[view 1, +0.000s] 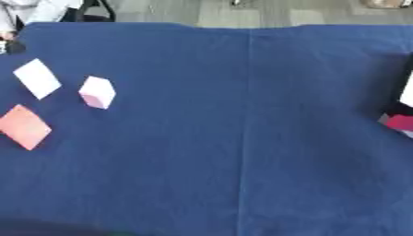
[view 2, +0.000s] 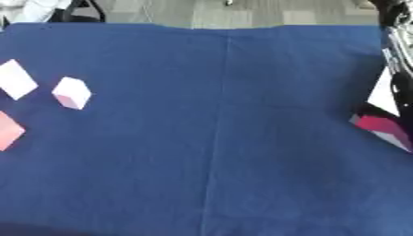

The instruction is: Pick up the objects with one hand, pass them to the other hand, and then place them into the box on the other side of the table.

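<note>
1. Nearest me there's only blue tablecloth point(view 1: 242, 175). Neither of my hands is in sight, so I can't tell whether my fingers are open or closed.
2. A little further out on my left lies the red block point(view 1: 24, 126), flat on the cloth and turned like a diamond, one corner toward me, long axis running from near-right to far-left.
3. Level with it at my far right edge sits the box point(view 2: 379, 122): I see a dark red side and a white flap standing up. Something dark with silver rises above it in the right eye view; I can't say what it is.
4. Beyond the red block, the pink block point(view 1: 97, 92) stands upright like a little cube, an edge toward me.
5. Just left of it, the white block point(view 1: 37, 78) lies flat, also diamond-turned, long axis near-right to far-left.
6. My read: nothing is picked up yet. The next move calls for my left hand to reach a block, lift it, and meet my right hand over the middle.
</note>
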Motion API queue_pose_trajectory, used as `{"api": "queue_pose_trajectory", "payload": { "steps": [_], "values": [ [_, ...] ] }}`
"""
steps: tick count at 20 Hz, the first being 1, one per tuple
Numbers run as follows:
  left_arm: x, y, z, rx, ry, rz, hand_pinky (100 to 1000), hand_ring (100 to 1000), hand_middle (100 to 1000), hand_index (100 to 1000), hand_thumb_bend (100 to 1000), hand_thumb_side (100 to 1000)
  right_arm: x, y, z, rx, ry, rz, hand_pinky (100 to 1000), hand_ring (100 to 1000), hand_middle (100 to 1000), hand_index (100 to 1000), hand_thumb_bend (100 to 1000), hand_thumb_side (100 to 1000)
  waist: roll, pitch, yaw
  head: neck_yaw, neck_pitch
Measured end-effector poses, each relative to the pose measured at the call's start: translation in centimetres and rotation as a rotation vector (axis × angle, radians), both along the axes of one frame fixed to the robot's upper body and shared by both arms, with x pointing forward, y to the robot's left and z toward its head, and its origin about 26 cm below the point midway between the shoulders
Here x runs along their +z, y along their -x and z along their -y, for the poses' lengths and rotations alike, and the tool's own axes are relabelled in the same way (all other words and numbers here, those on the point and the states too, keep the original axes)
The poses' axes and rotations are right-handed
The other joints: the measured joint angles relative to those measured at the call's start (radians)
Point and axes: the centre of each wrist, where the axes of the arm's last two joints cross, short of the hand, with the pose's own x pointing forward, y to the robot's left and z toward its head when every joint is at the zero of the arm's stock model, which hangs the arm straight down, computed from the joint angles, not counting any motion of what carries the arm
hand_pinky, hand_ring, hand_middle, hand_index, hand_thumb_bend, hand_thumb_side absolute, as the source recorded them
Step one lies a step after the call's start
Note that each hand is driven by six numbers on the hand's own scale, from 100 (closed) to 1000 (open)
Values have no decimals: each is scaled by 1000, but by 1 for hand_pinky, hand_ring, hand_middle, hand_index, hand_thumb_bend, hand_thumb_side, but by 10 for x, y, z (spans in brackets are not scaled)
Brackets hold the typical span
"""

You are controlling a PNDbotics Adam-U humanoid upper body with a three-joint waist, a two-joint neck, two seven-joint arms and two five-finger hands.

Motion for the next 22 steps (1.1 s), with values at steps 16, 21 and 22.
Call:
{"api": "queue_pose_trajectory", "payload": {
  "steps": [16, 21, 22],
  "values": [
    [-14, 12, -9, -27, -118, -302, 908, 882, 816, 861, 817, 440, 0, 0, 1, -7, 17, 1, 878, 833, 850, 887, 332, 379, 0, 0, 1, 49, 0],
    [-16, 12, -12, -41, -139, -373, 909, 884, 818, 856, 810, 410, 0, 0, 1, -7, 17, 1, 878, 832, 848, 886, 331, 381, 0, 0, 1, 45, 0],
    [-16, 12, -13, -45, -143, -383, 909, 885, 817, 853, 803, 395, 0, 0, 1, -7, 17, 1, 878, 832, 848, 886, 331, 381, 0, 0, 1, 44, 0]
  ]
}}
